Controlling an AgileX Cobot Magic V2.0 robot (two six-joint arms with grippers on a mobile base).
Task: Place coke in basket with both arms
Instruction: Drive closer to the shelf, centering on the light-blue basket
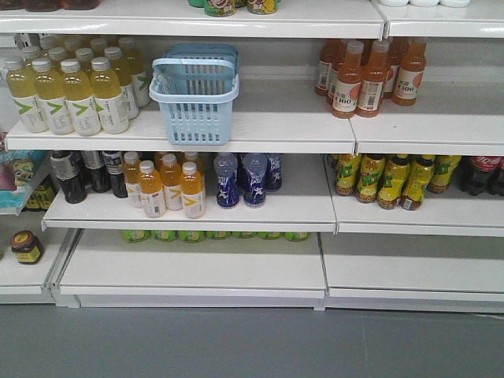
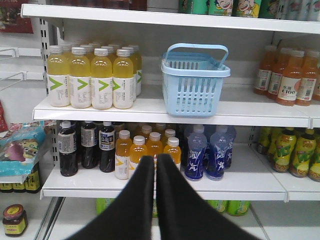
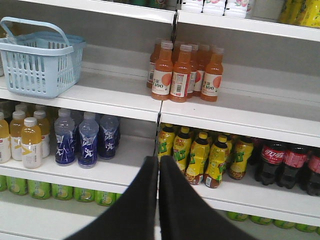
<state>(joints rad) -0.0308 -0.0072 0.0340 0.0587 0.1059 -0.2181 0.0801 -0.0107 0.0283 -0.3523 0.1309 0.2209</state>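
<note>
Step in hand: approach; nothing grasped yet, no bottle in the basket as far as can be seen

End effectors: the left gripper (image 2: 155, 160) has its fingers pressed tip to tip with nothing between them. The right gripper (image 3: 158, 161) is the same, closed and empty. Neither arm shows in the front view

Location of the coke (image 3: 274, 156): red-label bottles upright at the right end of the lower stocked shelf (image 3: 260, 197), just beside the yellow-green bottles (image 3: 200, 157)

Location of the basket (image 1: 194, 98): upright one shelf higher, in the left bay, at its front edge and right of the yellow drinks (image 1: 71, 94). One handle is raised

Next move, my judgement: the right wrist view faces the coke, so that arm looks better placed. It must open first, shift right and forward, then close on the frontmost bottle. The neighbours stand close, so a wide approach may knock them. The left arm probably serves the basket side
</note>
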